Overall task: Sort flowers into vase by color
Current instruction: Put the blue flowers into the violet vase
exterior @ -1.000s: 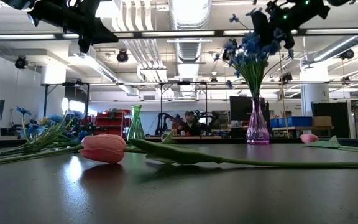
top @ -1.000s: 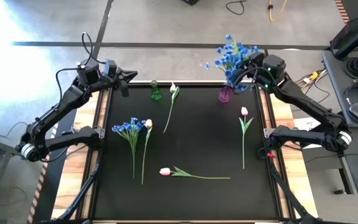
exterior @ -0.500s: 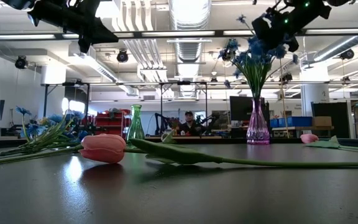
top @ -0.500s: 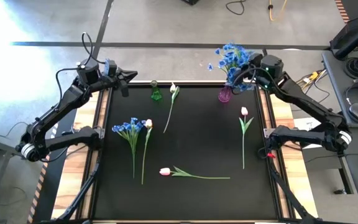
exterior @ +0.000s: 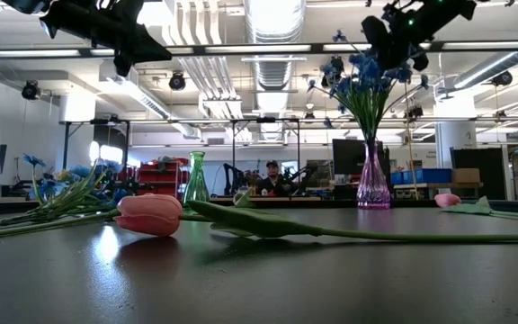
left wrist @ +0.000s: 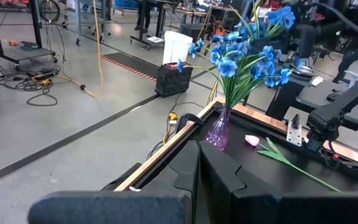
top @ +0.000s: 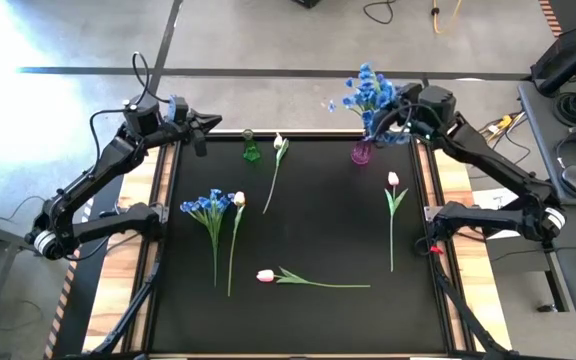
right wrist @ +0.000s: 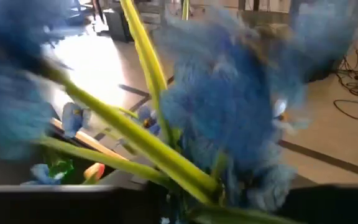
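The right claw (top: 396, 118) is partly open at the blue bunch (top: 370, 95), its stems seated in the purple vase (top: 361, 152); left claw (top: 204, 131) apparently pressed together, idle

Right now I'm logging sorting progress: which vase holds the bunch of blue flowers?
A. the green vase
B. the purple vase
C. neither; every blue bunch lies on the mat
B: the blue flowers stand with stems in the purple vase; the green vase holds none.

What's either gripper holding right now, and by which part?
Left gripper holds nothing; it waits shut at the table's far-left corner. Right gripper sits in the blue flowers standing in the purple vase; an actual grip can't be told.
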Controlling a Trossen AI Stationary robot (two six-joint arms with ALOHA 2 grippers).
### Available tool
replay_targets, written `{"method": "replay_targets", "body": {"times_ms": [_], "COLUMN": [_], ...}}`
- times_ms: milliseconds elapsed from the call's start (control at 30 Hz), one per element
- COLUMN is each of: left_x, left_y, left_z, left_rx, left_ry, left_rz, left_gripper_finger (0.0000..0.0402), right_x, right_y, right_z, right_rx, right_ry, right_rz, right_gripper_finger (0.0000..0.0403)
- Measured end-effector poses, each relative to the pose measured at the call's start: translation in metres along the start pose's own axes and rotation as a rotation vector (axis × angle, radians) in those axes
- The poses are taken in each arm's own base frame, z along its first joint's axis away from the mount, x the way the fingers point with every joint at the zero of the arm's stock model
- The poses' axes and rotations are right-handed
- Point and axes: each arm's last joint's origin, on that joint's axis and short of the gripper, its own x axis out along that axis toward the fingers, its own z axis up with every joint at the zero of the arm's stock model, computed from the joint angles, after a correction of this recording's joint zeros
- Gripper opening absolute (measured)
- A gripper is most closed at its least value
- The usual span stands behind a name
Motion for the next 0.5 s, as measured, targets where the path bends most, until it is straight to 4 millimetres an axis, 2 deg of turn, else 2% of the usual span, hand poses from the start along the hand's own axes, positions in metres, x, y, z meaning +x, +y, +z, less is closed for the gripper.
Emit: {"method": "replay_targets", "body": {"times_ms": [133, 267, 367, 500], "left_x": [0.0, 0.0, 0.0, 0.0], "left_y": [0.0, 0.0, 0.0, 0.0], "left_z": [0.0, 0.0, 0.0, 0.0], "left_rx": [0.0, 0.0, 0.0, 0.0], "left_ry": [0.0, 0.0, 0.0, 0.0], "left_rz": [0.0, 0.0, 0.0, 0.0], "left_gripper_finger": [0.0, 0.0, 0.0, 0.0], "right_x": [-0.009, -0.016, -0.015, -0.006], "right_y": [0.001, 0.001, 0.002, 0.002], "right_z": [0.013, 0.024, 0.026, 0.021], "right_rx": [-0.006, -0.011, -0.017, -0.026], "right_ry": [0.018, 0.02, 0.025, 0.06], "right_rz": [-0.002, -0.009, -0.011, -0.014], "right_gripper_finger": [0.0187, 0.0198, 0.0178, 0.0112]}}
